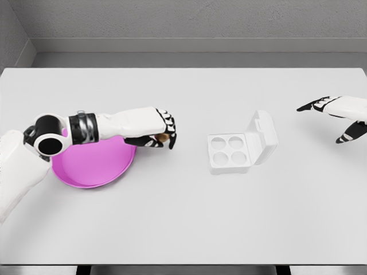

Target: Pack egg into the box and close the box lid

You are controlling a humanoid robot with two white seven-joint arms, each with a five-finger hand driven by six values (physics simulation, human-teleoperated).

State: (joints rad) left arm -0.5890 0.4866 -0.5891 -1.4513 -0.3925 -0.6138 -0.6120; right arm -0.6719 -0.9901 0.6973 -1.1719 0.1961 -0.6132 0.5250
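The left hand (160,130) grips a small brown egg (163,138) just past the right rim of a round pink plate (92,169) near the white desk's (183,223) left edge. A white four-cup egg box (232,150) sits mid-desk, lid raised. The right hand (338,114) hovers spread near the right edge.

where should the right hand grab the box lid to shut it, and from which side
Take the lid by its free outer edge, coming from the right, where the right hand already hovers open. The lid stands tilted up on the egg box's right side, hinged there, so pushing that edge leftward folds it over the four empty cups.
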